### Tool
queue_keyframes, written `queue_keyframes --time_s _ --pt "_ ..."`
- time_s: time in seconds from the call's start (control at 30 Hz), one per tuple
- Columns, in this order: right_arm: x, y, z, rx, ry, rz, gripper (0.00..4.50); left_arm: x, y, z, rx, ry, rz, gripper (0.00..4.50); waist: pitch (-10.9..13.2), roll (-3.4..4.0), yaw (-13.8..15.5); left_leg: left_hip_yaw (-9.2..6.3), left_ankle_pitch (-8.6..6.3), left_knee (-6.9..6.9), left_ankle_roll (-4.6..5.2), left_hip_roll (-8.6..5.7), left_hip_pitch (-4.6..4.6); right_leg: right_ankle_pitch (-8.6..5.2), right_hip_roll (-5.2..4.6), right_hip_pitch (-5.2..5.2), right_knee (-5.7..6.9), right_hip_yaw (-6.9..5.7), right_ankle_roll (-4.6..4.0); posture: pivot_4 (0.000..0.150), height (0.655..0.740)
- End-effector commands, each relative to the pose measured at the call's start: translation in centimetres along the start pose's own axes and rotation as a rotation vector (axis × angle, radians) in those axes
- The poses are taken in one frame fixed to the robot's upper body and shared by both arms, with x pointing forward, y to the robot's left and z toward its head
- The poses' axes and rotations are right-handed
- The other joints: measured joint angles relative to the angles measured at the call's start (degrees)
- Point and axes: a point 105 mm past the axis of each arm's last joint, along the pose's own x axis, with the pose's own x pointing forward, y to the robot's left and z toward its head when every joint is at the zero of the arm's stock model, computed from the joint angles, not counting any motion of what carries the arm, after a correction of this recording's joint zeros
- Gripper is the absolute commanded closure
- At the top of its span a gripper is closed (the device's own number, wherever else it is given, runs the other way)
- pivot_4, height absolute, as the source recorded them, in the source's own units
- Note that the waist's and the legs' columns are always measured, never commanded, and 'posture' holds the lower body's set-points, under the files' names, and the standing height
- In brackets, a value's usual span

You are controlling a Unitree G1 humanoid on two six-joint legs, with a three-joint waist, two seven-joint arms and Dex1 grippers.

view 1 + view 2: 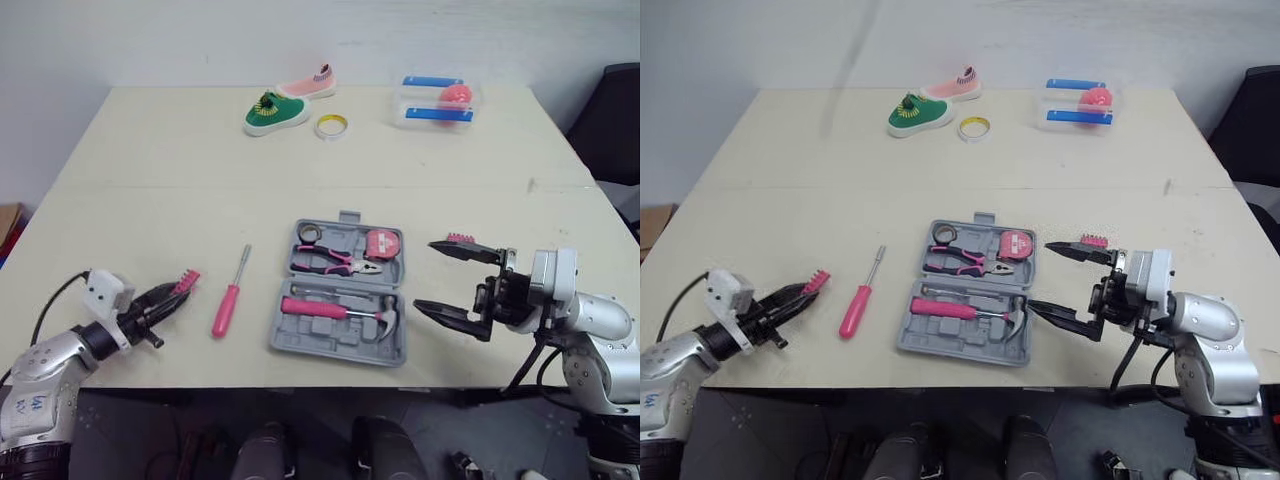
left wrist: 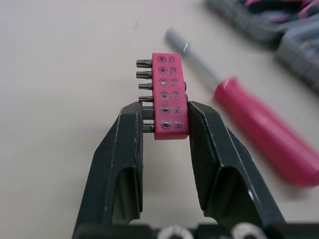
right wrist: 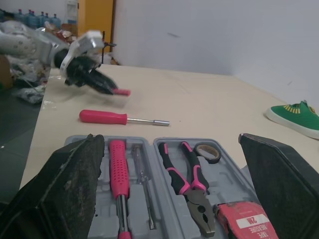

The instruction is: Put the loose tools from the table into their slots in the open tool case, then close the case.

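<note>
Left fingers around pink bit holder

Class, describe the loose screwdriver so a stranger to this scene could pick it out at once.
On the wide beige table, find the open grey plastic tool case near the robot's edge. Just left of it, flat on the tabletop, lies a slim screwdriver with a pink handle and silver shaft. Unlike the pink-handled hammer and pliers, it sits outside the case.

tool case: blurred, cut off | screwdriver: handle end cut off
</note>
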Motion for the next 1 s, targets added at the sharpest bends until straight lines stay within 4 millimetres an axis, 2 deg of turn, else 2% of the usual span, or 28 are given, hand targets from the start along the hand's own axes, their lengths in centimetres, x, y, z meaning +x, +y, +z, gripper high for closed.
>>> queue_keyframes --time_s 0.03,0.13,0.27,0.3,0.4,0.57,0.73,0.83,1.0 --pt "-0.9 -0.2 0.8 -0.017 -0.009 -0.011 0.00 1.8 -3.2 5.5 0.168 -0.102 -0.234 3.86 0.01 -0.02 0.63 0.00 0.01 0.01 -0.02 0.00 0.01 0.00 0.00 0.01 0.00 0.00 0.00 0.150 0.7400" --pt "-1.1 0.1 0.5 0.015 0.005 0.008 0.00 3.3 -5.5 6.2 0.241 -0.060 -0.397 3.86 0.02 0.01 0.80 0.00 0.04 0.01 -0.04 -0.06 0.03 0.01 -0.01 0.08 -0.02 0.01 0.01 0.150 0.7400" --pt "-1.2 0.5 0.1 0.033 0.014 0.012 0.00 5.4 -8.7 5.9 0.334 0.133 -0.614 3.86 0.09 -0.03 0.64 0.03 0.10 -0.05 -0.16 -0.05 0.00 0.00 0.10 0.04 -0.09 -0.04 0.00 0.150 0.7400" --pt "-1.2 0.5 0.0 0.031 0.013 0.011 0.00 5.8 -9.3 6.0 0.300 0.167 -0.644 3.86 0.10 -0.02 0.58 0.03 0.20 -0.05 -0.04 -0.04 -0.03 0.00 0.20 0.03 -0.11 -0.12 0.00 0.150 0.7400" --pt "-1.2 0.8 -0.4 0.034 0.019 0.013 0.00 6.1 -10.7 5.1 0.377 0.274 -0.751 3.86 0.11 -0.02 0.41 0.13 0.25 -0.06 0.06 0.04 -0.01 0.00 0.33 0.03 -0.17 -0.23 0.01 0.150 0.7400" --pt "-1.2 1.5 -1.0 0.042 0.044 0.042 0.00 8.2 -11.5 3.9 0.489 0.390 -0.804 3.86 0.17 -0.09 0.87 0.14 0.24 0.04 -0.01 0.22 -0.03 -0.01 0.91 0.03 -0.21 -0.29 -0.02 0.150 0.7400" --pt "-0.8 1.6 -0.4 0.028 0.041 0.032 0.00 8.5 -12.4 2.8 0.549 0.474 -0.882 3.86 0.19 -0.08 0.63 0.14 0.23 0.12 0.04 0.21 -0.05 -0.01 0.89 0.03 -0.17 -0.24 -0.01 0.150 0.7400" --pt "-0.4 1.7 0.2 0.021 0.039 0.028 0.00 8.7 -11.9 2.0 0.629 0.532 -0.867 3.86 0.19 -0.08 0.70 0.14 0.23 0.12 -0.01 0.33 -0.05 -0.04 0.92 0.02 -0.16 -0.20 -0.06 0.150 0.7400" --pt "0.3 1.6 1.0 0.019 0.036 0.014 0.00 9.5 -11.9 1.9 0.614 0.546 -0.837 3.86 0.21 -0.11 0.84 0.08 0.23 0.24 -0.02 0.36 -0.06 -0.07 0.92 0.02 -0.02 -0.19 -0.13 0.150 0.7400"
